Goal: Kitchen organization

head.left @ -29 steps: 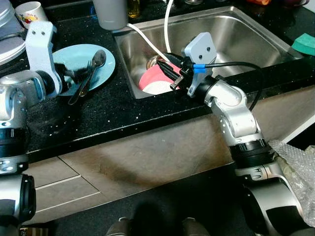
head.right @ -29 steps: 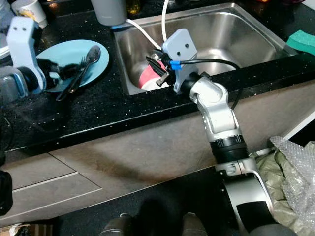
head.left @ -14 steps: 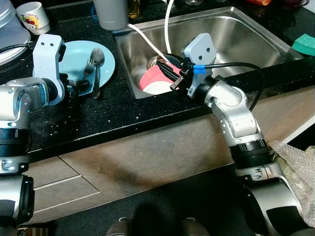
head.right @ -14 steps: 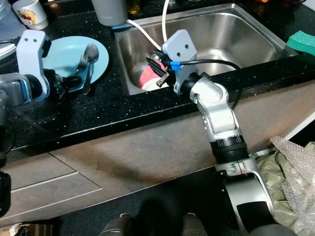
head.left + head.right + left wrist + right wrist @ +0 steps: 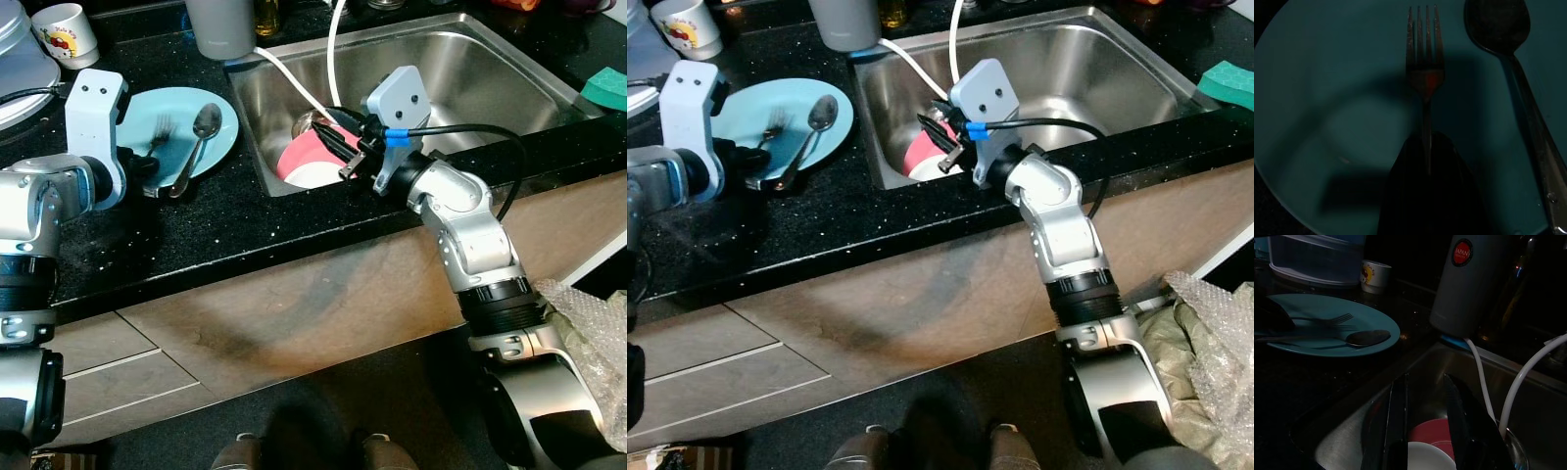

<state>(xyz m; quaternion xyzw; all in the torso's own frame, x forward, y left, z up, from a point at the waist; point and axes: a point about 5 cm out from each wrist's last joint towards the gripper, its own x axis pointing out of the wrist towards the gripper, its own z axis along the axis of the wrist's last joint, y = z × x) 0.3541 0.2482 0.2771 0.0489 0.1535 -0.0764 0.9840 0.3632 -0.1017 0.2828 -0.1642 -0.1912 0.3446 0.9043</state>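
From the head camera, a round light-blue plate (image 5: 201, 132) sits on the black counter (image 5: 225, 235), just left of the steel sink (image 5: 470, 69). A silver fork (image 5: 157, 132) is just above the plate and a silver spoon (image 5: 196, 142) lies on it, the spoon nearer the sink. The spoon's bowl points away from the robot and its handle hangs over the near rim. The left gripper (image 5: 142, 168) is at the near left edge of the plate, by the fork's handle. The right gripper (image 5: 338, 147) reaches over the sink's near left corner, above a pink bowl (image 5: 304, 155) with a white one against it. Two white hoses (image 5: 333, 49) run down into the sink. A grey jug (image 5: 220, 24) stands behind the plate.

The left wrist camera is dark. The fork (image 5: 1425, 73) is held just above the plate with a small reddish patch below its tines, and its handle goes between the two black fingertips. It is pinched there. The spoon (image 5: 1508, 44) lies beside it.

In the right wrist camera, the two black fingers (image 5: 1396, 421) are spread apart, holding nothing, with the pink bowl (image 5: 1427, 433) below them.
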